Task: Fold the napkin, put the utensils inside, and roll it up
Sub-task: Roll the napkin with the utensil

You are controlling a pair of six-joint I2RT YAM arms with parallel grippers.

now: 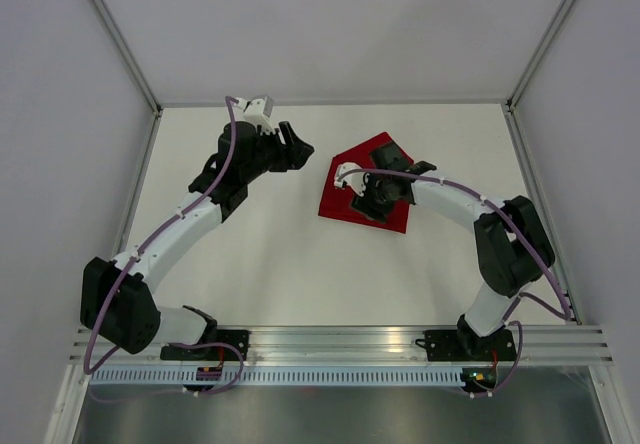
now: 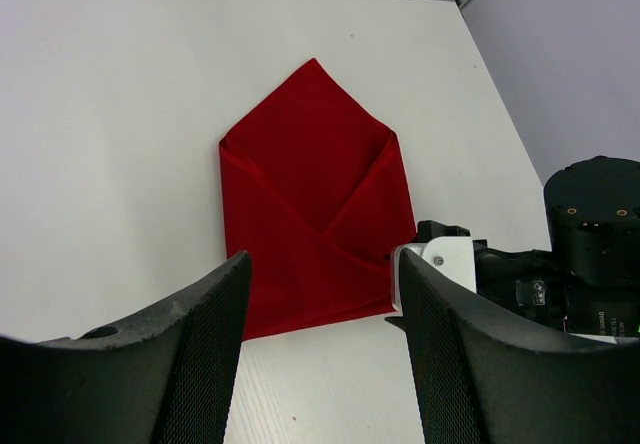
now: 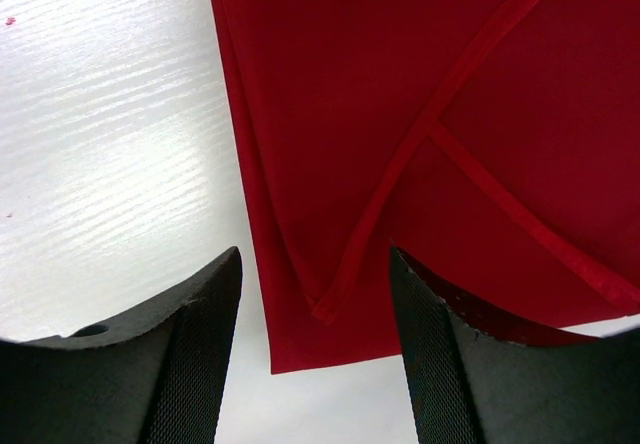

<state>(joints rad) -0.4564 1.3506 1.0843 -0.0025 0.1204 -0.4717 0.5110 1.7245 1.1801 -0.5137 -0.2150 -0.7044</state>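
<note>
Left wrist | napkin [image 2: 300, 194] folded into red envelope (flaps overlapping) | left fingers [image 2: 190, 364] wide | right fingers [image 3: 190, 364] wide

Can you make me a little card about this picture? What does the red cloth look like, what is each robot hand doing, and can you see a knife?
napkin: red, folded flat like an envelope, with crossing flaps and one pointed corner
where: lying on the white table
left gripper: open, off to the side of the napkin, holding nothing
right gripper: open, over the napkin's edge, holding nothing
knife: not visible in any view
rolled up: not yet
</note>
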